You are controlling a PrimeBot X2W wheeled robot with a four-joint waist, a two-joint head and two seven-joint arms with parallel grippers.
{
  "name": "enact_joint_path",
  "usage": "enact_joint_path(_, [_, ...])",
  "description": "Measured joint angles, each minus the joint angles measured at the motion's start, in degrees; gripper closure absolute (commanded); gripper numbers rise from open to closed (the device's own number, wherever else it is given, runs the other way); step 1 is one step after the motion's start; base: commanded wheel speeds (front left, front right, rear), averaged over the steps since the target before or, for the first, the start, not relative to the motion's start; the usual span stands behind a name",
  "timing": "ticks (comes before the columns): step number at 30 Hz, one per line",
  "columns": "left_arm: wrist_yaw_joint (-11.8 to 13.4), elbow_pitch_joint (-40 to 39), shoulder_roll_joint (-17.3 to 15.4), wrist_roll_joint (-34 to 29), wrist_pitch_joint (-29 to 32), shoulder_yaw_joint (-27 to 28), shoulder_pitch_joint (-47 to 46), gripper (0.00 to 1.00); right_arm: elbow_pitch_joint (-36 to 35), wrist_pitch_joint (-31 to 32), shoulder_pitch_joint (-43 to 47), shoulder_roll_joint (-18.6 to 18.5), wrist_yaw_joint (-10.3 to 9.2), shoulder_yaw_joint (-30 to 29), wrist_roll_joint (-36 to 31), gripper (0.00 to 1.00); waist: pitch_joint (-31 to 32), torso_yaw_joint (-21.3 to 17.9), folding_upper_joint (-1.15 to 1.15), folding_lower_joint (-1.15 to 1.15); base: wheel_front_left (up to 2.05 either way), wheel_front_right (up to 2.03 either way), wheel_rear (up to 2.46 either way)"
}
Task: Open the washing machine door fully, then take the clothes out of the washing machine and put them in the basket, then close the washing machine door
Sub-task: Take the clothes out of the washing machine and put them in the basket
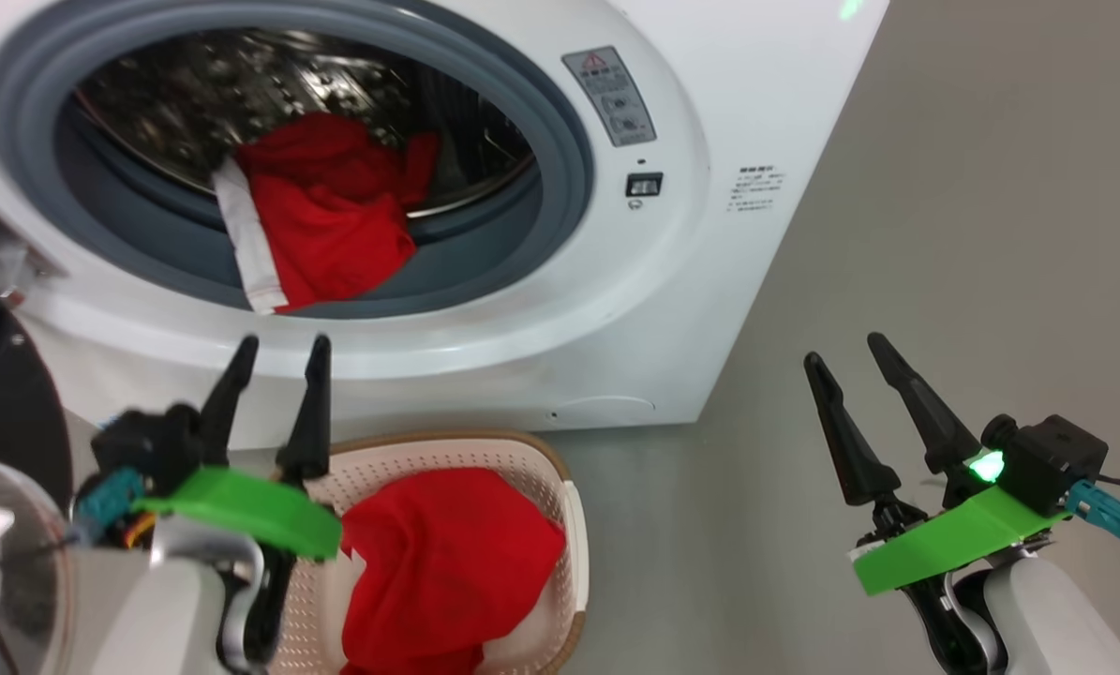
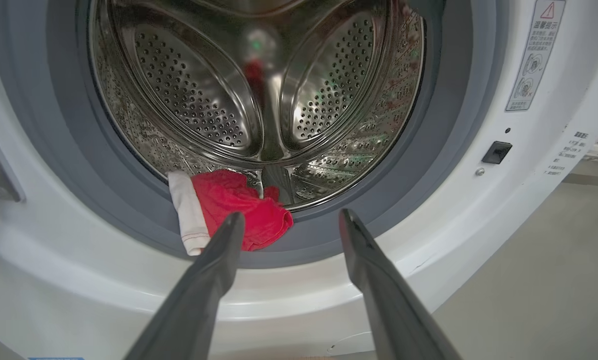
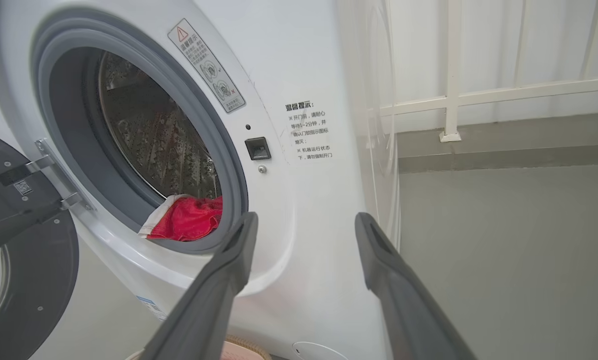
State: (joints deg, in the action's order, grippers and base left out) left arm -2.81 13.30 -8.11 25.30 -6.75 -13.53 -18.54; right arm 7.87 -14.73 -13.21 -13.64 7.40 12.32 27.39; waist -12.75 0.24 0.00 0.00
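Jaws on both arms stand wide apart and hold nothing, so we are between grabs. Far to the left of the left gripper (image 1: 284,349), the washing machine door (image 1: 2,403) hangs swung well out from the opening, and we judge the opening step done. Just below and to the right of that gripper sits the basket (image 1: 447,461), on the floor (image 1: 944,234) against the foot of the washing machine (image 1: 616,309). A red garment (image 1: 447,562) lies bundled inside it, so part of the unloading is done.

Straight ahead of the left gripper, up in the mouth of the drum (image 2: 203,90), a second red garment (image 1: 330,225) with a white band drapes over the grey gasket (image 1: 560,141), half in and half out. That piece is what remains to fetch. Deeper in, the left wrist view shows bare steel, so we think it is the last one, though the near bottom of the drum is hidden.

Well off to the right, our right gripper (image 1: 843,350) hovers over the floor beside the washer's corner, apart from everything. Once that garment is in the basket, only closing the door is left.
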Motion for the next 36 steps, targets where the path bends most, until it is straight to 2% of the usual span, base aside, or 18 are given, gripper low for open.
enact_joint_path(8, [0.14,9.54,-0.1,-0.54,1.7,-0.22,-10.22,0.0,-0.41,0.0,-1.32,0.77,0.0,0.05,0.0,0.0,-3.52,-1.71,0.0,0.0,0.0,0.0,0.0])
enact_joint_path(11, [2.15,13.52,-0.2,-1.67,2.38,0.02,-14.51,0.0,-0.42,0.0,-2.53,0.86,0.0,0.15,0.0,0.0,-4.91,-2.44,0.0,0.0,0.0,0.0,0.0])
enact_joint_path(20, [5.15,29.05,-1.09,-5.12,6.73,-1.14,-28.04,0.0,-0.69,0.0,-4.8,1.82,0.0,1.01,0.0,0.0,-8.69,-5.7,0.0,0.0,0.0,0.0,0.0])
enact_joint_path(27, [5.84,39.43,-1.6,-6.26,8.96,-1.63,-36.6,0.0,-0.69,0.0,-6.81,2.47,0.0,1.43,0.0,0.0,-10.59,-8.13,0.0,0.0,0.0,0.0,0.0])
enact_joint_path(36, [7.16,49.96,-4.23,-7.57,11.04,-2.19,-45.49,0.0,-1.04,0.0,-7.86,2.99,0.0,0.85,0.0,0.0,-13.46,-10.9,0.0,0.0,0.0,0.0,0.0])
